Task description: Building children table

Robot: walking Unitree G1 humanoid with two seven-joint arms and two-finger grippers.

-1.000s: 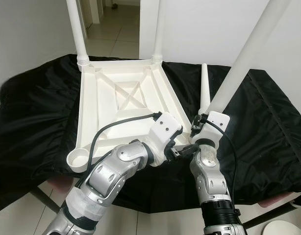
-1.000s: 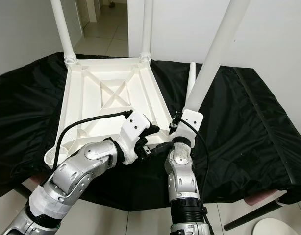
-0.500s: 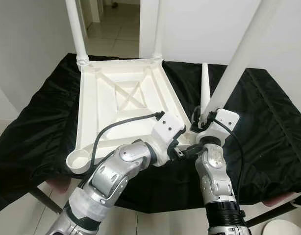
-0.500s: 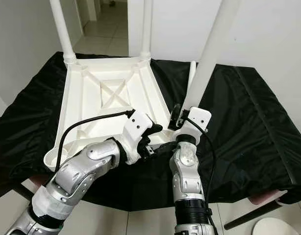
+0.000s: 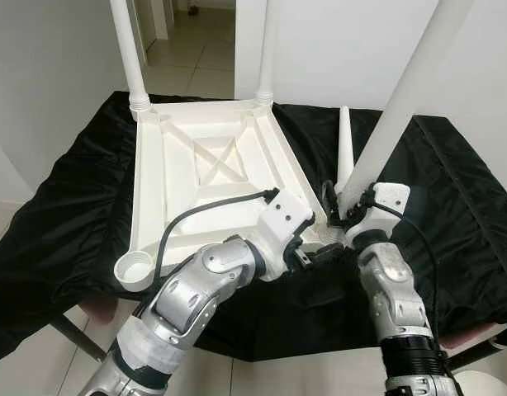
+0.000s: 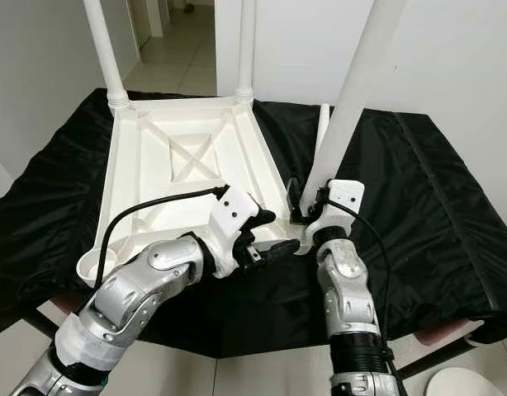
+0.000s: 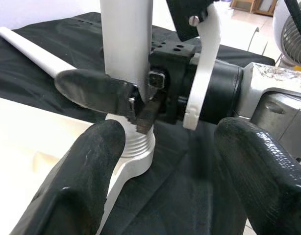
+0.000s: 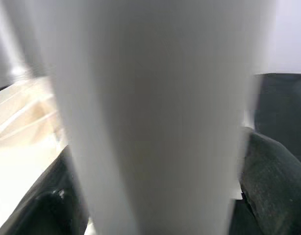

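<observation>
A white children's table (image 5: 148, 190) lies upside down on a black cloth. Two white legs (image 5: 130, 49) stand screwed into its far corners. My right gripper (image 5: 340, 206) is shut on a third leg (image 5: 402, 99), which leans to the right above the table's near right corner. In the left wrist view that leg (image 7: 126, 44) stands over the threaded socket (image 7: 136, 147). My left gripper (image 5: 319, 247) is open just in front of that corner, its fingers (image 7: 87, 176) spread on either side of the socket. A fourth leg (image 5: 344, 148) lies loose on the cloth behind.
The near left corner socket (image 5: 134, 268) holds no leg. The black cloth (image 5: 452, 190) drapes over the work surface and sags at its edges. A fan (image 7: 292, 29) stands off to the side. A round white object (image 5: 485, 384) sits on the floor at lower right.
My right arm has swung to the right, and the held leg now stands a little more upright over the near right corner. The left gripper has hardly moved.
</observation>
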